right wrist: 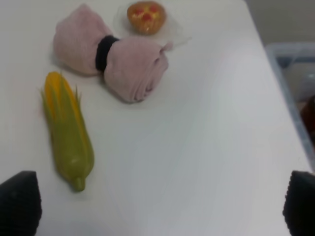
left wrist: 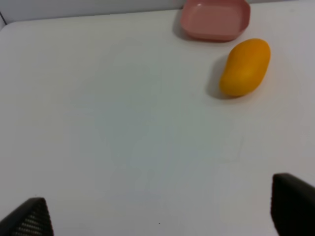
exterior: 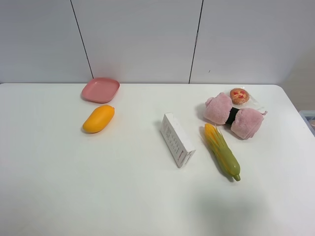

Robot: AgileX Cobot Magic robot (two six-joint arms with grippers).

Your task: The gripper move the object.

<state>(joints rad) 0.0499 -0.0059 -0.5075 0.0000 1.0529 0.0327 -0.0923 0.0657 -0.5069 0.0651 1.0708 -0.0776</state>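
Observation:
The small round golden-brown tart with red spots, in clear wrap, lies at the back right of the white table, touching the far side of a pink rolled cloth. It also shows in the right wrist view. My right gripper is open and empty, well short of the tart, with both black fingertips wide apart. My left gripper is open and empty over bare table, short of the orange mango. Neither arm shows in the high view.
A pink cloth with a black band lies in front of the tart. A corn cob, a white box, the mango and a pink plate are on the table. A bin stands off the right edge.

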